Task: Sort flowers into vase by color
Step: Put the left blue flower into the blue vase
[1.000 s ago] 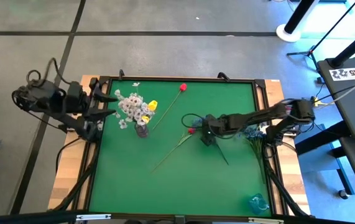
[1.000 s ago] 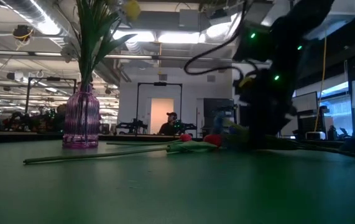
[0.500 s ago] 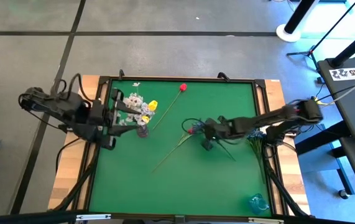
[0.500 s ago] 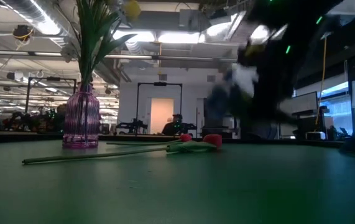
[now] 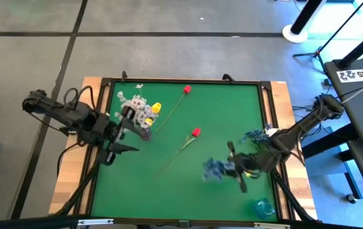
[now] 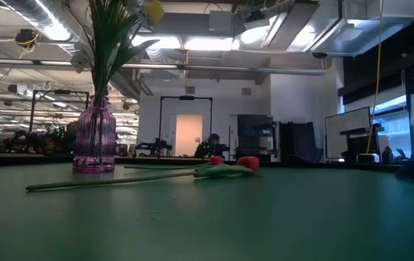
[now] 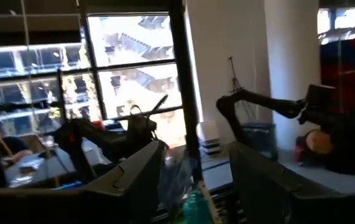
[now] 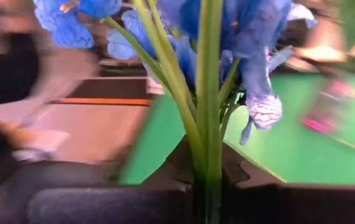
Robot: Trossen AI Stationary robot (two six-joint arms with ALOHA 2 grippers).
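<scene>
The right hand (image 5: pixel 235 166) gripped the blue-blossom spray (image 5: pixel 214 168) at five o'clock, seemingly to vase it; the left hand (image 5: pixel 123 131) gaped at nine.

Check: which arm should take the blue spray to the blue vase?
Right. The right gripper already grips the blue spray by its stem, and the blue vase stands at the near right corner, close to it. The left gripper sits by the purple vase, across the table.

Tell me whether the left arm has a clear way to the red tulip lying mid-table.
Probably yes. The left end effector hangs open beside the vase, with bare green mat between it and the red tulip.
</scene>
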